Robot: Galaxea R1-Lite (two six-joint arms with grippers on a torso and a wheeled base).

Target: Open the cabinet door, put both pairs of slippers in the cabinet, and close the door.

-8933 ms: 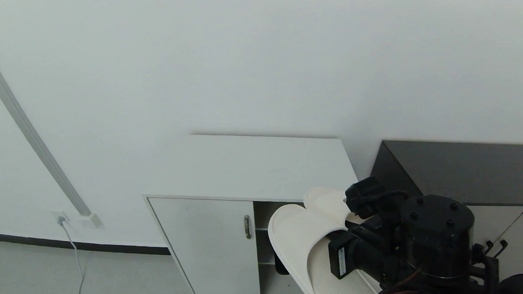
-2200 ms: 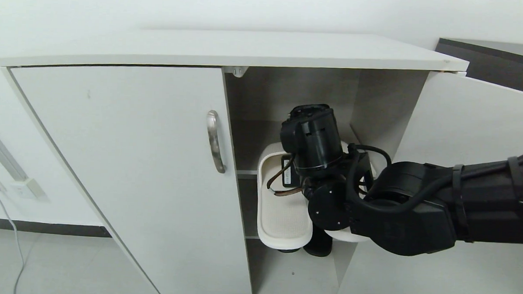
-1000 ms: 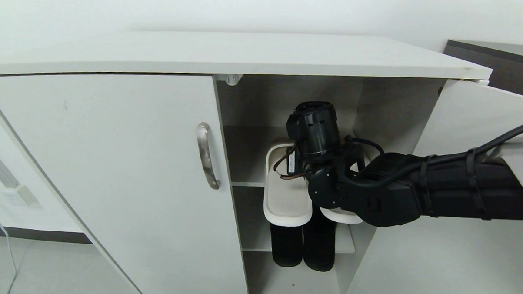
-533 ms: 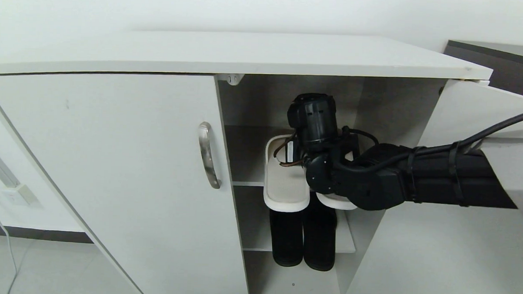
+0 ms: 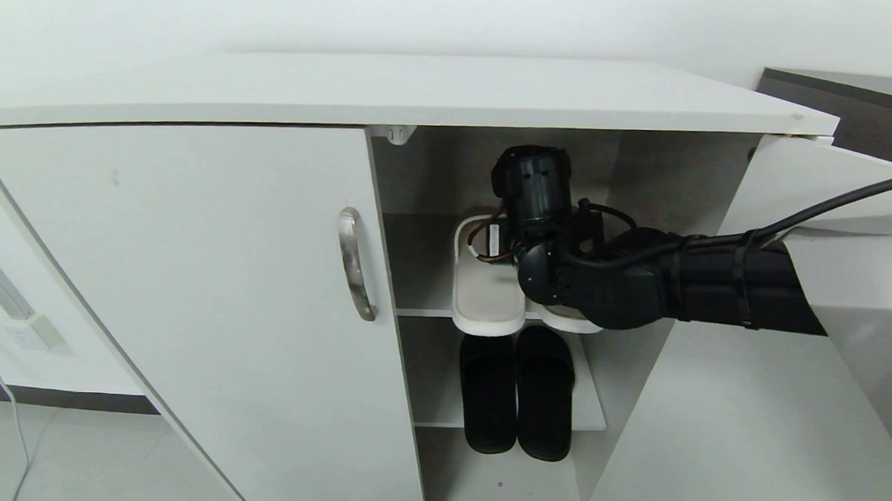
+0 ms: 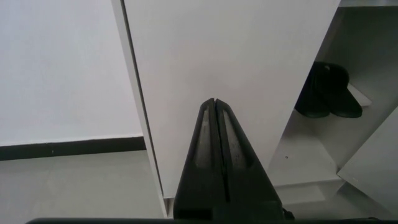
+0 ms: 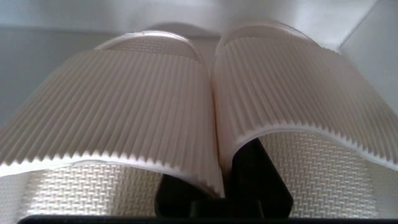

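In the head view, the white slippers (image 5: 489,296) were at the cabinet's (image 5: 422,86) upper shelf, mid-frame, with the black slippers (image 5: 545,395) just below. In the left wrist view, the left gripper (image 6: 214,106) was squeezed closed on nothing. In the right wrist view, the right gripper (image 7: 217,185) pinched the white slippers' straps.

No text, number or sign in any view is legible to me. One candidate only: a small white sticker (image 5: 493,241) on the right arm's wrist (image 5: 537,202), centre of the head frame, just above the white slippers (image 5: 489,300). It carries dark print, too small for me to make out.
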